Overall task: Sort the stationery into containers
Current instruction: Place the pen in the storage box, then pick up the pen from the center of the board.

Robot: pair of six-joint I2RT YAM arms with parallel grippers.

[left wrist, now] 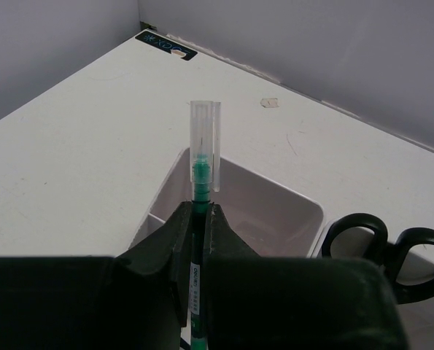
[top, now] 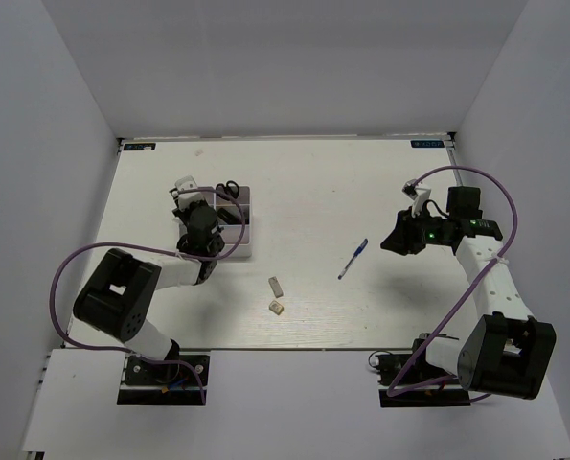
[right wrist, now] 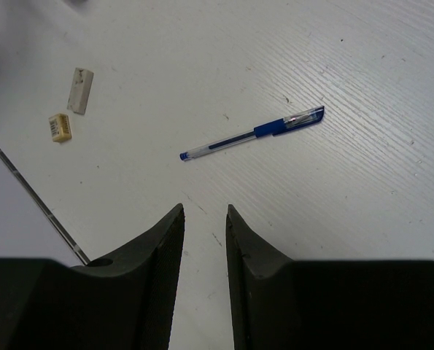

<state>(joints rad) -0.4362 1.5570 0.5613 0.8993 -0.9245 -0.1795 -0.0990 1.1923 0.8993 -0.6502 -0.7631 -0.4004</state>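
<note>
The white table carries everything, and the white organiser tray sits on its left half; places below are given from that tray as the top view shows it.

The left arm reaches over the tray. Its left gripper is clenched on the green pen. In the left wrist view the pen's clear-capped end juts past the fingertips and lies over one tray compartment.

The right arm stands well to the right of the tray. Its right gripper hangs above bare table with the jaws parted by a narrow gap and nothing between them.

The black-handled scissors rest at the tray's far end. In the left wrist view their loops show in the compartment just right of the one under the pen.

The blue pen lies flat on the table, well to the right of the tray, between it and the right gripper, slanted.

Two beige erasers lie near each other off the tray's near right corner, one closer to the tray, the other just past it toward the table's near edge.
</note>
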